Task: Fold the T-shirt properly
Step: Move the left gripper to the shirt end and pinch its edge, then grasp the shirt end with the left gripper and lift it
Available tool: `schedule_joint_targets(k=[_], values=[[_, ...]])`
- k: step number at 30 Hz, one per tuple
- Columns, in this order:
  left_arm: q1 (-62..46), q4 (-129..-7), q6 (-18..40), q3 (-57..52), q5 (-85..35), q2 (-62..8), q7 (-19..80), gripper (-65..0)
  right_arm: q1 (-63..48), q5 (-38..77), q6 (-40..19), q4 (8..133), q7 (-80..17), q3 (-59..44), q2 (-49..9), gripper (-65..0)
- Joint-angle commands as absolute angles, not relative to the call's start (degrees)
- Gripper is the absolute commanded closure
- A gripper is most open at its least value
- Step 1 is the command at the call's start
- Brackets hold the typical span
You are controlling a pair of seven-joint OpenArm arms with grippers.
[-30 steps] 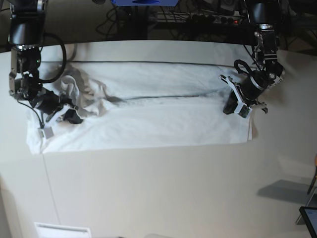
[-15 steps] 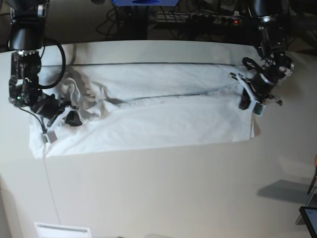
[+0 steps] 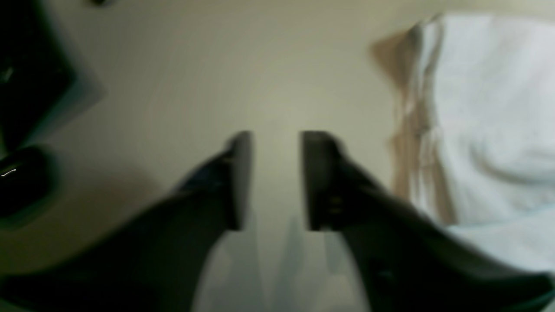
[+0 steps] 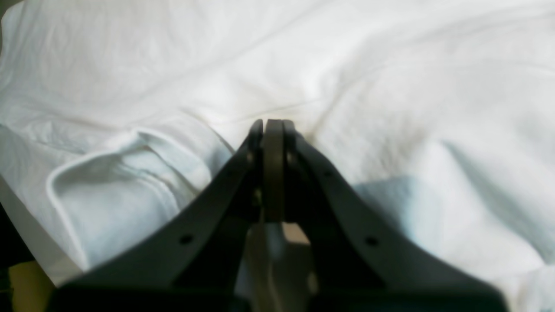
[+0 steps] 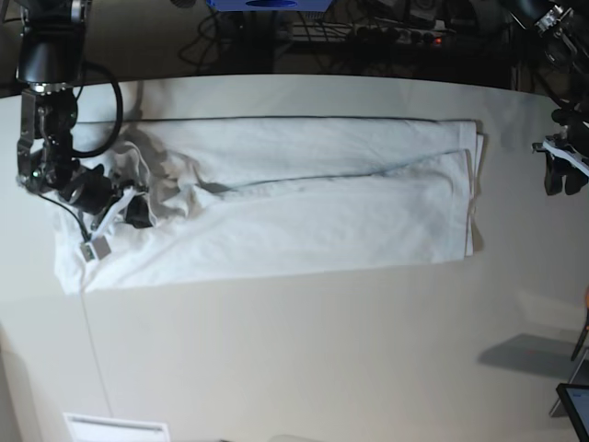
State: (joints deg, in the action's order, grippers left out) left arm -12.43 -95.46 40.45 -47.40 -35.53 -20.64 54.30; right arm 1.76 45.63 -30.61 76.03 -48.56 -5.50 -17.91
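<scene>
The T-shirt [image 5: 276, 198] is lying as a long band across the desk [image 5: 294, 350], its long axis running side to side. The right gripper [image 5: 136, 214] is resting on the rumpled collar end, fingers [image 4: 273, 130] pressed together; whether cloth is pinched there is hard to tell. The left gripper [image 5: 558, 175] is hanging off the far hem over bare desk, fingers [image 3: 237, 173] apart, holding nothing, so the right arm is nearer.

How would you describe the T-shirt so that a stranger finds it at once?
Look at the pale table. Across its far half lies the T-shirt, a long white band. It is the only cloth there, bunched at the end where the right gripper rests.
</scene>
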Motion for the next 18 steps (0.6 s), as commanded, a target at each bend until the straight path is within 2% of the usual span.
schedule_joint_targets(k=[1,8,13,18], values=[[-13.1,-94.5,40.0,-49.0,-36.3,-21.8,54.8,-29.1,2.7,46.5,-31.3,77.3,-47.7,-5.8,-18.7,-0.9],[-15.1,-89.5,40.0,-49.2,-48.0,-21.7,58.4,-37.8,2.3,46.5,-31.3,77.3,-48.2,-5.8,-18.9,-0.9],[-15.3,-87.3,40.0,-46.7,-55.1,-22.0,58.6,-41.1,2.2,46.5,-31.3,77.3,-48.6,-5.8,-18.9,-0.9],[-14.6,-82.2,40.0,-40.7,-57.4,-22.5,58.5,-41.1,2.2,46.5,-31.3,77.3,-48.6,-5.8,-18.9,-0.9]])
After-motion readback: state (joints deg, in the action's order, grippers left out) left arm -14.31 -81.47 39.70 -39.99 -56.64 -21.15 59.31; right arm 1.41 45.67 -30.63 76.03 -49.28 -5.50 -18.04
